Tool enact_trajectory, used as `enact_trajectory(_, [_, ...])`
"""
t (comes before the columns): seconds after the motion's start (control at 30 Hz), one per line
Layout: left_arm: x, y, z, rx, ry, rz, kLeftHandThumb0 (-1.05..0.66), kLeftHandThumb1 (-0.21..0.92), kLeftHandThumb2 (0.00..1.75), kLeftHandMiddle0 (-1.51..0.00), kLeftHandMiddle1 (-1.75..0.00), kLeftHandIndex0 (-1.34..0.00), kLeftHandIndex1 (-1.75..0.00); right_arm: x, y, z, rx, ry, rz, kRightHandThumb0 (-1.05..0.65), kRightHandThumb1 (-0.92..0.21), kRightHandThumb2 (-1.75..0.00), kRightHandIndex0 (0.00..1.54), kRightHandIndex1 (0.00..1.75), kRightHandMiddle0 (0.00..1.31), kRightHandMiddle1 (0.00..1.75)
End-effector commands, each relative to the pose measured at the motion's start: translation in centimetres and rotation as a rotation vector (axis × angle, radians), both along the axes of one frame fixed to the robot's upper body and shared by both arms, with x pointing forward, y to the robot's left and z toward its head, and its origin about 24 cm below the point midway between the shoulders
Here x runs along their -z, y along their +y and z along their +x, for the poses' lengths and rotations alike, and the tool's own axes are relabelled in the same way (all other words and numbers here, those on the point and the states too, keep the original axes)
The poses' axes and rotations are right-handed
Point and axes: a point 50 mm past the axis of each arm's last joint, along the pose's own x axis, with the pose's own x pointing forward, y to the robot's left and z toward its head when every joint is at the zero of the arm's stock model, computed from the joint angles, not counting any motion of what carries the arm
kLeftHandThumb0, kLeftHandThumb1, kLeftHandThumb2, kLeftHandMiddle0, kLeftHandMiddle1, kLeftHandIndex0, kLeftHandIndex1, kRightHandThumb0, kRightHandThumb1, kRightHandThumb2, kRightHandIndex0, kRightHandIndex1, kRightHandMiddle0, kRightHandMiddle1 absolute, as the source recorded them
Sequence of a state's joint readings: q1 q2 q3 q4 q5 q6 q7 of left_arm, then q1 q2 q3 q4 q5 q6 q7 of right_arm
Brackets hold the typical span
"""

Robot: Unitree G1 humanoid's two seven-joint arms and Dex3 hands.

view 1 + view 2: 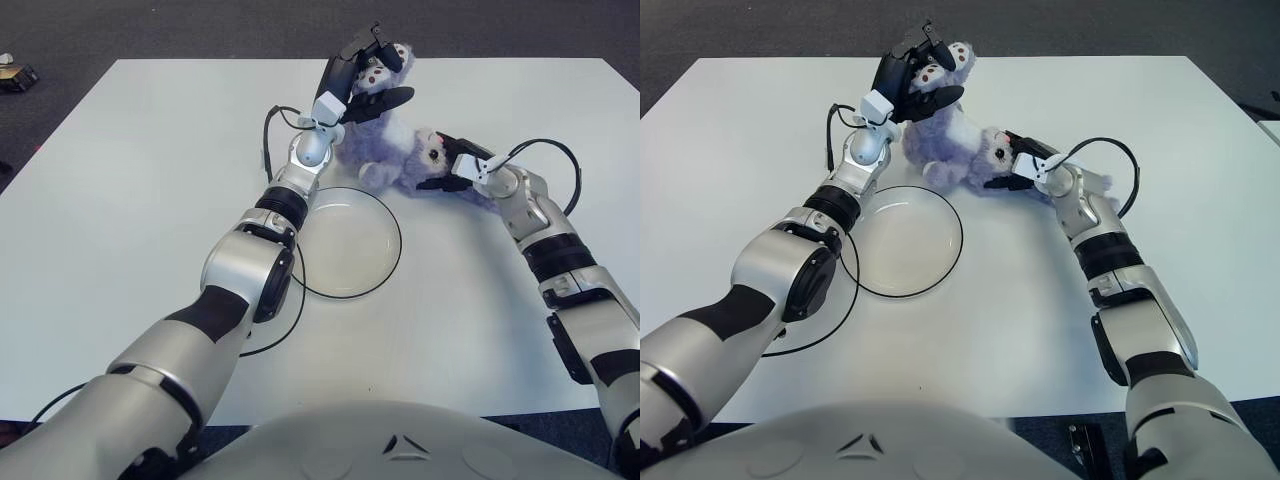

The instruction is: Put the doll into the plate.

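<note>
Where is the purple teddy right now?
The purple doll lies on the white table just beyond the plate, not in it. The left robot hand grips its far end and the right robot hand its near end.

Fluffy plush doll (385,140), clear glassy plate (345,242), smooth matt white table (130,180)

Both head eyes look down, sharing the table (120,200).
</note>
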State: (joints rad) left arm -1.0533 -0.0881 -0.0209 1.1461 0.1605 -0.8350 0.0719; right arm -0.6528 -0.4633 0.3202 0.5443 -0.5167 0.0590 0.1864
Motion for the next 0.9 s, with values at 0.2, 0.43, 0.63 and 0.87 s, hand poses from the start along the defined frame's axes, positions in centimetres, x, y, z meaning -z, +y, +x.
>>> enact_trajectory(0.2, [-0.14, -0.1, -0.02, 0.005, 0.001, -0.011, 0.09, 0.92, 0.05, -0.76, -1.75, -0.57, -1.75, 2.05, 0.35, -0.71, 0.054, -0.012, 0.044, -0.39, -0.67, -0.76, 0.51, 1.69, 0.42, 1.64])
enact_trajectory(0.43, [-0.07, -0.07, 0.05, 0.006, 0.012, -0.013, 0.09, 0.92, 0.05, -0.77, -1.75, -0.57, -1.75, 2.58, -0.01, -1.1, 0.08, -0.098, 0.091, -0.4, -0.52, -1.04, 0.77, 1.74, 0.45, 1.74])
enact_trajectory(0.63, [-0.03, -0.02, 0.09, 0.006, 0.018, -0.014, 0.09, 0.92, 0.05, -0.77, -1.75, -0.57, -1.75, 2.61, -0.12, -1.1, 0.086, -0.115, 0.103, -0.41, -0.5, -1.07, 0.8, 1.75, 0.46, 1.75])
enact_trajectory(0.87, [0.06, 0.07, 0.2, -0.001, 0.029, -0.01, 0.09, 0.92, 0.05, -0.77, -1.75, -0.57, -1.75, 2.41, -0.42, -1.01, 0.088, -0.123, 0.107, -0.41, -0.5, -1.08, 0.81, 1.75, 0.46, 1.75])
